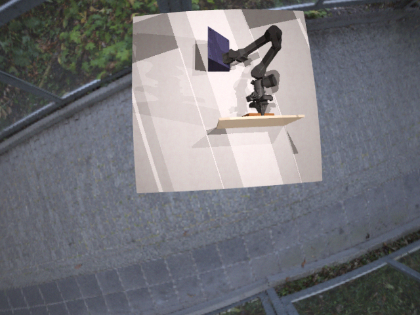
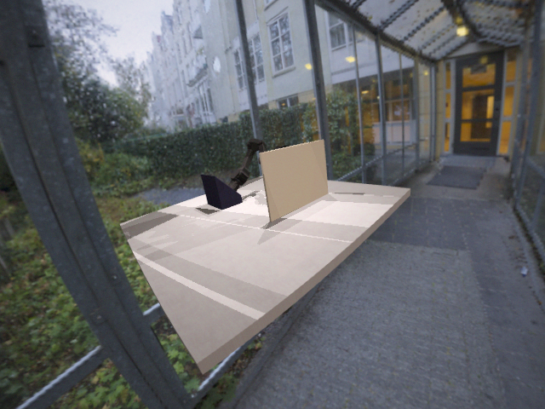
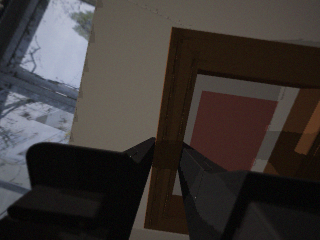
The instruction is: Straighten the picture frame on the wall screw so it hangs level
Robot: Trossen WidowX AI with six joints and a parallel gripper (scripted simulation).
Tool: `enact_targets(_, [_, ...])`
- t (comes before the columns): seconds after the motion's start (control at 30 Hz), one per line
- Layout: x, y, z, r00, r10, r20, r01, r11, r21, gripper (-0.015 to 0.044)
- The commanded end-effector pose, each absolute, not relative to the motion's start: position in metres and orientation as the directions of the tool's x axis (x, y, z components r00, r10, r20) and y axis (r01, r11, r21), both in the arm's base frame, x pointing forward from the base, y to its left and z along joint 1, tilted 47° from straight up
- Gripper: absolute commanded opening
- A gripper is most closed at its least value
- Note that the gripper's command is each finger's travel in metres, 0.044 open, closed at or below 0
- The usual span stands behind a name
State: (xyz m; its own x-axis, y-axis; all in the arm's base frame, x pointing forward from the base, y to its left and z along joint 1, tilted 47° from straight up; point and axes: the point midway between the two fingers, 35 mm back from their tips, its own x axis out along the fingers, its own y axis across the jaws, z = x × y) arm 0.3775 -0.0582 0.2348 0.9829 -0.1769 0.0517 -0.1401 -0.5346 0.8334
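The brown picture frame [image 1: 268, 114] [image 3: 215, 51], around a picture with a red area, is against the light tan wall [image 1: 251, 123] [image 2: 295, 185] [image 3: 125, 75]. My gripper [image 1: 262, 113] [image 3: 166, 144] is shut on the frame's bar nearest the wall's edge, around the middle of that bar. In the wrist view this bar runs nearly parallel to the wall's edge; a small tilt cannot be told. The screw and the notched strip are hidden behind the frame. In the exterior view the wall hides the frame and gripper.
A dark blue wedge-shaped block [image 1: 216, 54] [image 2: 220, 193] stands beside the far end of the arm [image 1: 252, 46] [image 2: 241, 175]. The wall panel stands upright on the pale table [image 1: 176, 169] [image 2: 246, 264]. Shadows and light bands cross the tabletop.
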Motion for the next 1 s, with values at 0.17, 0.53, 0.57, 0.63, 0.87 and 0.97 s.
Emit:
enact_targets(0.17, [0.3774,-0.0583,0.2353,0.983,-0.174,0.051,-0.144,-0.577,0.804,0.0000])
enact_targets(0.53, [0.3771,-0.0589,0.2359,0.983,-0.174,0.051,-0.150,-0.622,0.769,0.0000])
enact_targets(0.57, [0.3771,-0.0590,0.2360,0.983,-0.174,0.051,-0.151,-0.626,0.765,0.0000])
enact_targets(0.63, [0.3771,-0.0591,0.2361,0.983,-0.174,0.051,-0.152,-0.634,0.758,0.0000])
enact_targets(0.87, [0.3769,-0.0596,0.2365,0.983,-0.174,0.051,-0.155,-0.661,0.735,0.0000])
enact_targets(0.97, [0.3768,-0.0598,0.2367,0.983,-0.174,0.051,-0.157,-0.673,0.723,0.0000])
